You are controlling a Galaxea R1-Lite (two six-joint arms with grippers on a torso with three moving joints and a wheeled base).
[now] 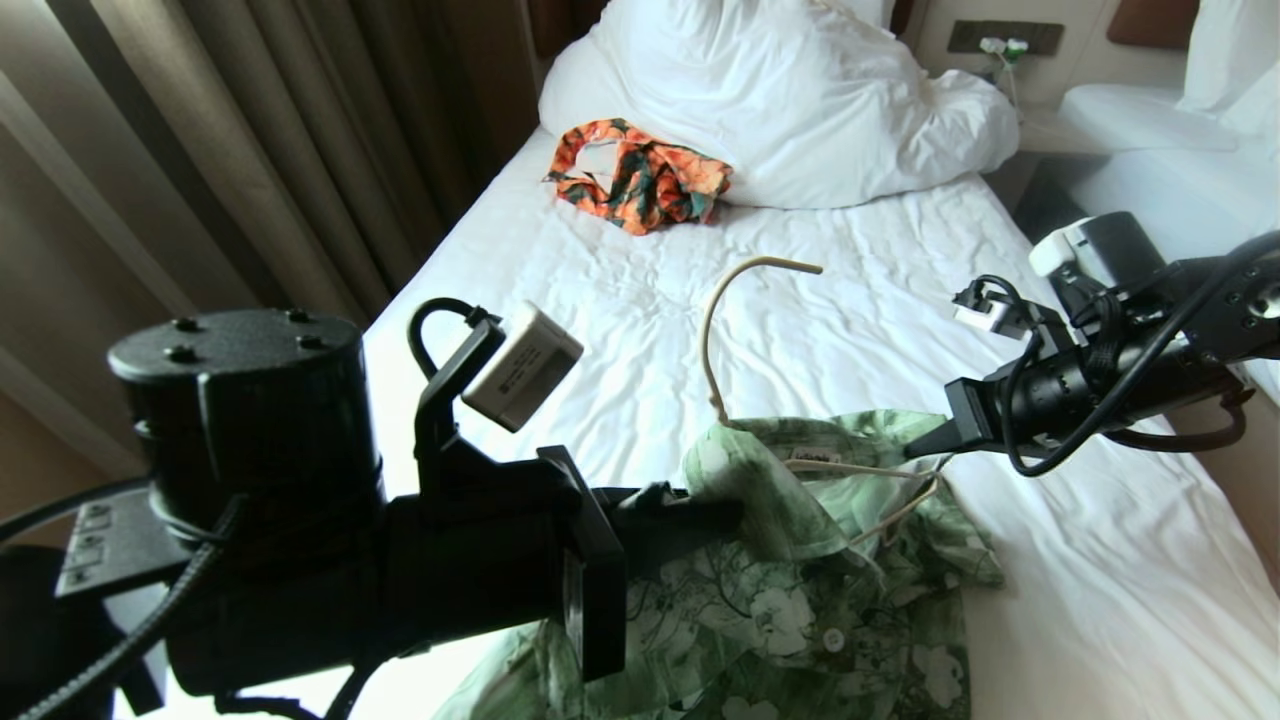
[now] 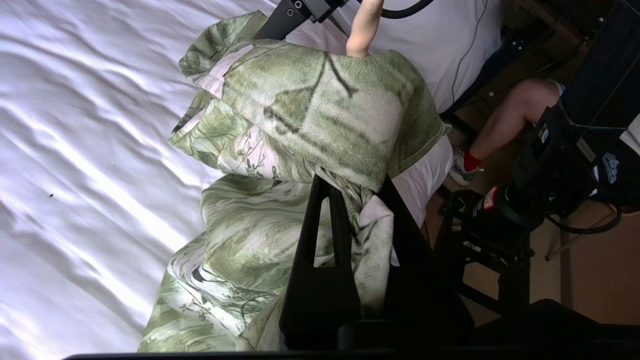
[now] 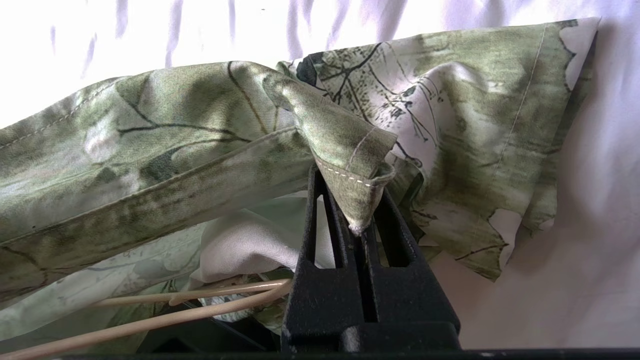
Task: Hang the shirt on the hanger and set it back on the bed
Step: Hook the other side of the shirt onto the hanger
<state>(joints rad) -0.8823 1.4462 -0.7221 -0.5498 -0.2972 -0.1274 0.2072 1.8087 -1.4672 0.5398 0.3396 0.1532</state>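
Observation:
The green-and-white floral shirt (image 1: pixel 800 600) lies bunched at the near end of the bed (image 1: pixel 620 300). The cream hanger (image 1: pixel 712 330) has its hook sticking up out of the collar, and its thin frame runs inside the shirt's neck opening. My left gripper (image 1: pixel 730 515) is shut on a fold of shirt fabric at the collar's left side; the left wrist view shows the cloth pinched in the gripper (image 2: pixel 352 185). My right gripper (image 1: pixel 912 452) is shut on a stitched hem fold on the right; the right wrist view shows that gripper (image 3: pixel 354 200) beside the hanger (image 3: pixel 200 300).
An orange-and-dark-green garment (image 1: pixel 640 175) lies further up the bed against the rumpled white duvet (image 1: pixel 790 100). Curtains (image 1: pixel 200 150) hang along the left side. A second white bed (image 1: pixel 1150 150) stands to the right. A person's leg (image 2: pixel 505 120) is beside the bed's edge.

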